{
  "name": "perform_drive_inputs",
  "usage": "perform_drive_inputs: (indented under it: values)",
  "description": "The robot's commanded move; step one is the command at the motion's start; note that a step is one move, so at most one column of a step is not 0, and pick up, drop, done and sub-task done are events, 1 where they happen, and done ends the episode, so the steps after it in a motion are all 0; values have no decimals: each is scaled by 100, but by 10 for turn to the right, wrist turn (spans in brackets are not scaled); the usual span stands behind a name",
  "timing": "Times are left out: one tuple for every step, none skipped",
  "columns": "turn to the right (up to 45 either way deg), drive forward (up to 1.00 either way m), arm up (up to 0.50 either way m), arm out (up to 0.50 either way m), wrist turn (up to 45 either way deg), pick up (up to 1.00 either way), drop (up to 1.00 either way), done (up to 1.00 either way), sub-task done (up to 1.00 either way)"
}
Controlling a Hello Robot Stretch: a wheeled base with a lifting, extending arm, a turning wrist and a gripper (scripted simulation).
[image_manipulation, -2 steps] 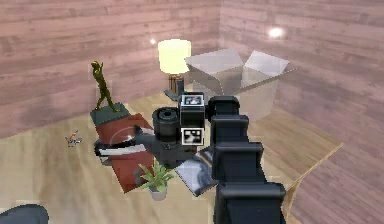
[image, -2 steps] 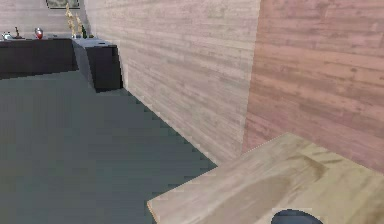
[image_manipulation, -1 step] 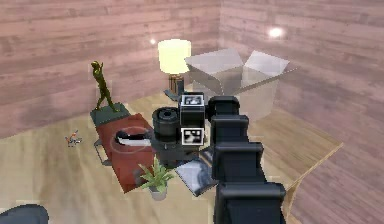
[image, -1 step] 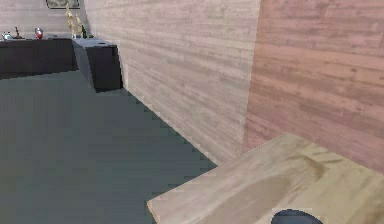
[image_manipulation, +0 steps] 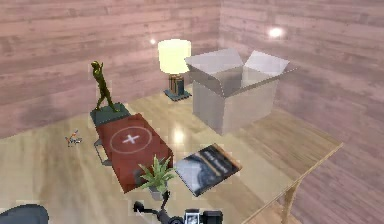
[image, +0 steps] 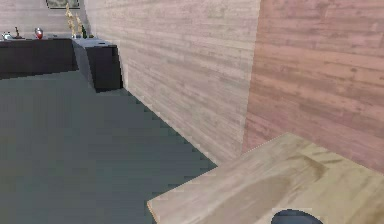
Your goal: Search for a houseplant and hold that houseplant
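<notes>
- The red case, marked with a white circle and cross, lies flat on the pale wooden bench.
- The houseplant, a small tuft of green leaves, stands upright at the red case's near end. Whether it touches the case cannot be told.
- The gripper shows at the arm side view's bottom edge, just past the red case's near end, with the houseplant right behind it.
- Whether the gripper is open or closed cannot be told, and with the plant standing on the bench behind it, neither can whether it holds anything.
- A dark flat book lies just beside the red case's near end, on the side toward the cardboard box.
- A dark green statuette stands upright on a block at the red case's far end.
- A lit lamp and an open cardboard box stand beyond the red case, well apart from it, with the lamp nearer the statuette.
- A small pale object, too small to name, lies near the red case on the side away from the book.
</notes>
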Motion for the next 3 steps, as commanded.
perform_drive_inputs:
  values:
    - [0,0,0,0,0,100,0,0,0]
    - [0,0,10,0,0,0,0,0,0]
    - [0,0,0,0,0,0,0,100,0]
